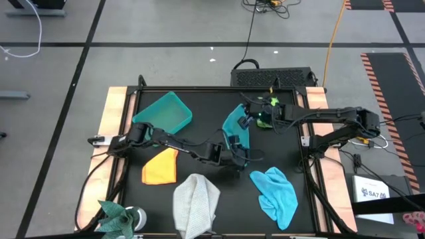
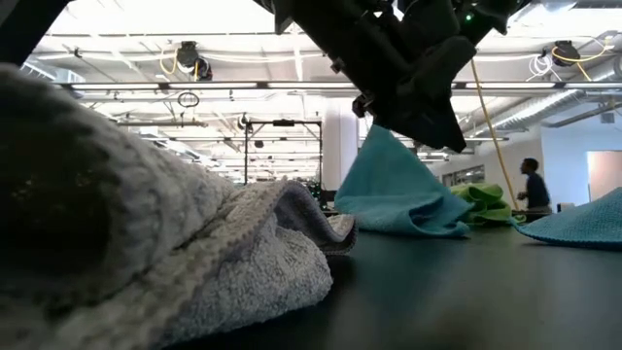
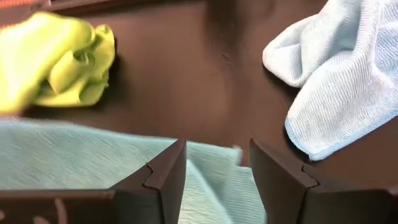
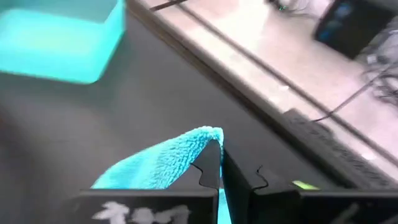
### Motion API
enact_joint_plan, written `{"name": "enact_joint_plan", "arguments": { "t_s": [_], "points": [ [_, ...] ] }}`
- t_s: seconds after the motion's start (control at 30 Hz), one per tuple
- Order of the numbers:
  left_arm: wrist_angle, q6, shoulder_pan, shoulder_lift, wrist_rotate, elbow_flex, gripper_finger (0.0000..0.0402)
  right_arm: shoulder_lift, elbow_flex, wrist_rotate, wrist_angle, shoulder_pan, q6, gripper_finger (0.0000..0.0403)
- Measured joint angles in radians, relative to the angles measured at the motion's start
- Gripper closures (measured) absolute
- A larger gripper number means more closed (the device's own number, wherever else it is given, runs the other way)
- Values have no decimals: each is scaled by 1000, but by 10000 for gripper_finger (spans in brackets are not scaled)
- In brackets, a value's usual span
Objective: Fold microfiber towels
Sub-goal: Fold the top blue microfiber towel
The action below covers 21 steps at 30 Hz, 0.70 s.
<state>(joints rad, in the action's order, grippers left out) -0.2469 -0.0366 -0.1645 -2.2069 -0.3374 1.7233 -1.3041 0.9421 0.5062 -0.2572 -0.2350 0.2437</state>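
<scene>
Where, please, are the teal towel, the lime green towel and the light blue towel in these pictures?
teal towel (image 1: pixel 234 126): high view, its raised middle.
lime green towel (image 3: pixel 68 68): left wrist view, its bunched centre.
light blue towel (image 1: pixel 277 194): high view, its middle.

No readable text, label or number anywhere except on the white object at the lower right of the high view.
</scene>
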Motion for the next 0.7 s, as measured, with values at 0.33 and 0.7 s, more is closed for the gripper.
{"name": "enact_joint_plan", "arguments": {
  "t_s": [0.33, 0.7],
  "points": [
    [-13, -196, -2, -11, -38, -18, 222, 0, 0, 13, -5, -27, -20, 403],
    [18, -319, 25, -54, -114, -20, 222, 0, 0, -63, -5, -27, -28, 403]
  ]
}}
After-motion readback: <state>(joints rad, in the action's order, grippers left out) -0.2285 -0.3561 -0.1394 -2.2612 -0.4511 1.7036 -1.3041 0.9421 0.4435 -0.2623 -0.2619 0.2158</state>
